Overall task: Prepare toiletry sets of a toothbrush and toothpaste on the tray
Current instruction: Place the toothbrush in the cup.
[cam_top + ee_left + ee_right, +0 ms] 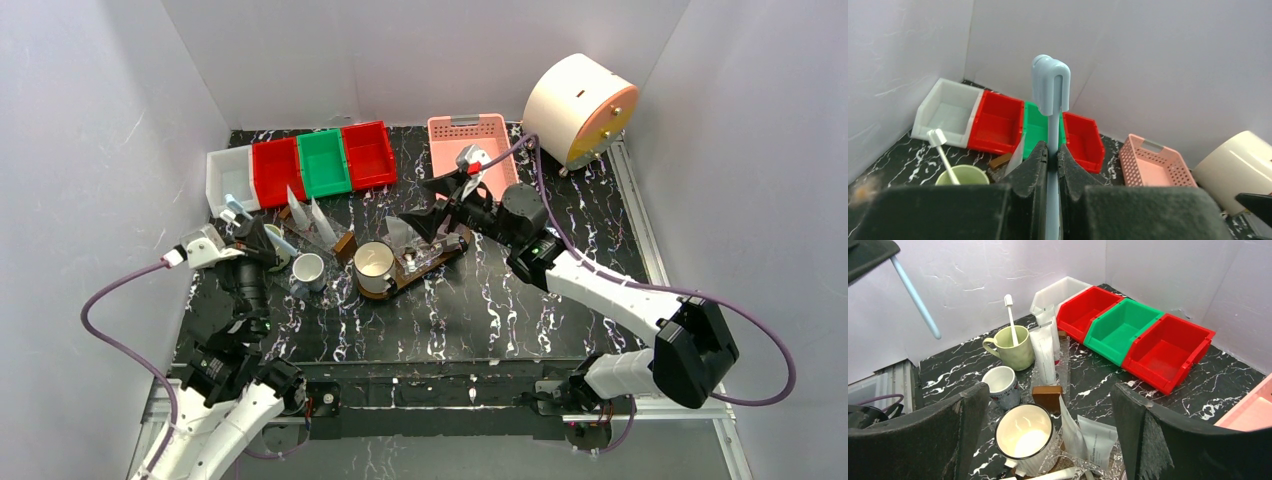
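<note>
While my left gripper (1050, 150) is clamped on the pale-blue toothbrush (1050, 90) at its handle, long axis running out past the fingertips, my right gripper (1048, 395) hangs wide open and empty above the tray (452, 248). The tray lies to the right of the left gripper; the right arm is nearer.

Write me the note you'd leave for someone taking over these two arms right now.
Left gripper shut on a pale-blue toothbrush, held aloft.
Right gripper open, empty, above the tray.
On the tray: a cream mug, clear bags beside it.
Off it: green mug holding a white toothbrush, empty white mug, bagged tubes.
Left to do: place the held toothbrush, probably move the other sets over.
</note>
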